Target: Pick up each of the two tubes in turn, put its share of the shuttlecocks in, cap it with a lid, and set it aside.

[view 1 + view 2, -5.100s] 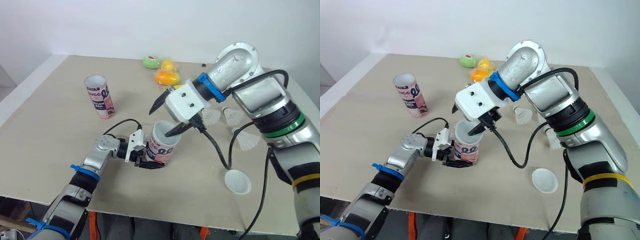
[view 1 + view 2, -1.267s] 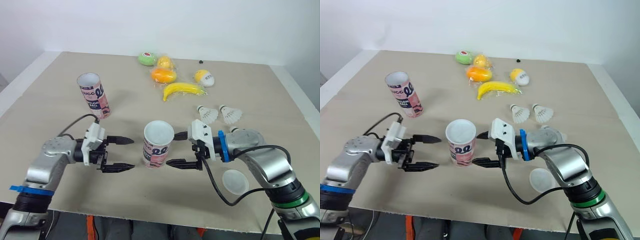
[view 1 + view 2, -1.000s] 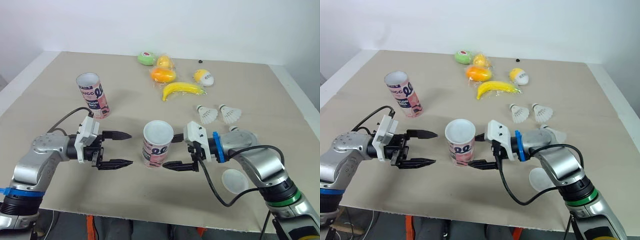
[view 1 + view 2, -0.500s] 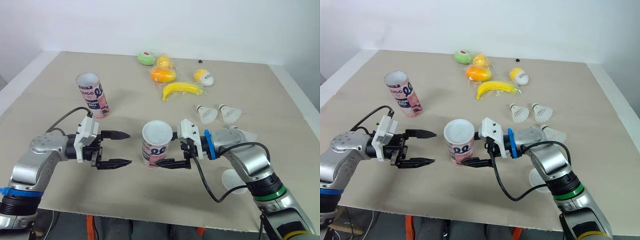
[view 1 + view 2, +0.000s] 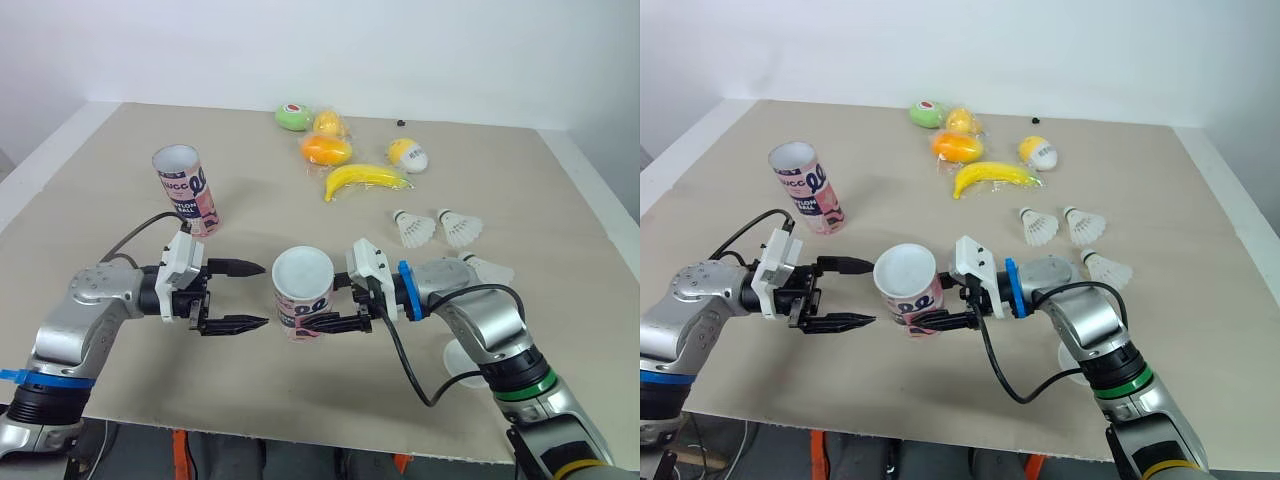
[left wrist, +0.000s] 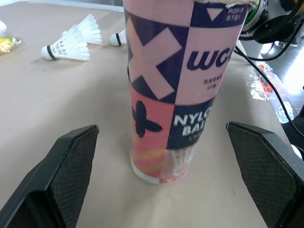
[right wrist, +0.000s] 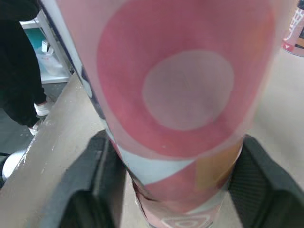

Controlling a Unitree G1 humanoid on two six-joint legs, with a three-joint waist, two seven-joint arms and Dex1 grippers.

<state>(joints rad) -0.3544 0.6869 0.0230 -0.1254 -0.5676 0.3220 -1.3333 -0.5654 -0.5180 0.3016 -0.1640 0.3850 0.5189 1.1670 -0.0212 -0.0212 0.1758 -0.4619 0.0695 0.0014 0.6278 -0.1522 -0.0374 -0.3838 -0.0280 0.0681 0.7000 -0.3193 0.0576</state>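
The tube (image 5: 302, 298) has tipped leftward, clamped in the right gripper (image 5: 318, 306); the left gripper (image 5: 264, 295) gapes beside it.

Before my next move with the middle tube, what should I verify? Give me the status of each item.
1. Right gripper grips the middle tube, a finger against each side: ok.
2. Middle tube upright: not ok, it leans toward the robot's left.
3. Left gripper open and apart from the tube: ok.
4. Middle tube capped: cannot tell; a loose lid lies by the right arm.
5. All shuttlecocks loaded: not ok, three lie loose.
6. Second tube standing, out of the way: ok.
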